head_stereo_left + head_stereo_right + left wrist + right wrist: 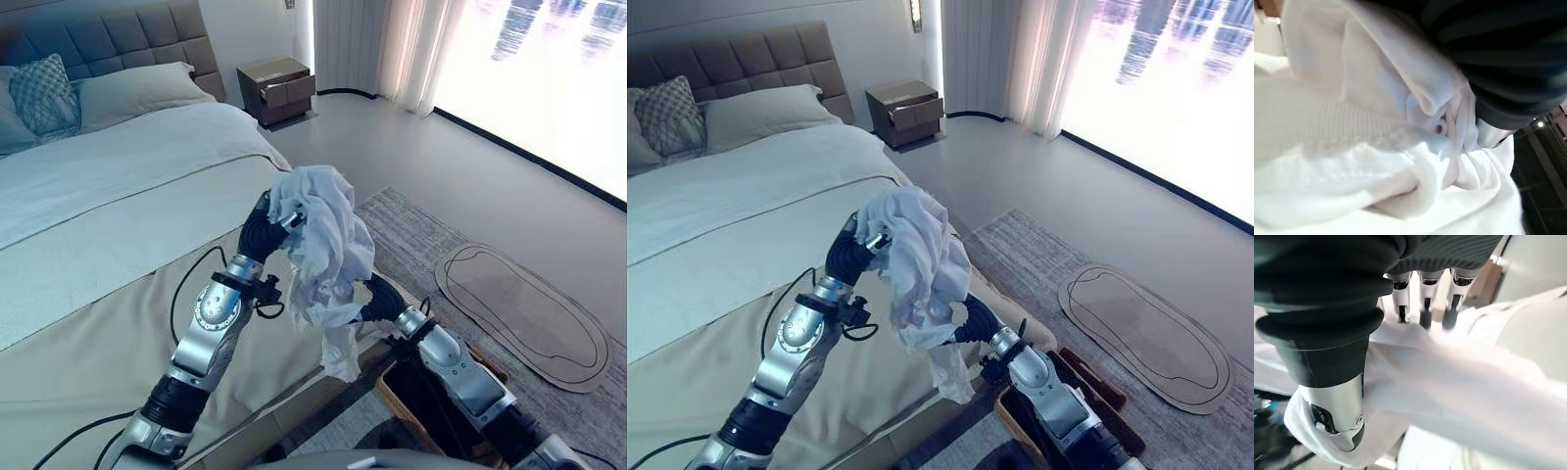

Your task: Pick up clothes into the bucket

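A crumpled white garment [323, 245] hangs in the air over the near corner of the bed [118, 245]. My left hand [261, 230] holds its top, with folds of cloth [1376, 161] bunched round the fingers. Lower down, my right hand [382, 302] is open at the garment's side: the cloth [1459, 382] runs between its fingers [1425, 313] and its thumb [1337, 421]. The garment's tail dangles below both hands. A brown bucket [385, 390] with a dark inside stands on the floor under my right forearm, beside the bed corner.
A grey rug [421, 235] lies by the bed, with an oval brown mat [524, 313] on it to the right. A wooden nightstand [277, 88] stands at the far wall. Curtains and a bright window [529, 69] line the right side.
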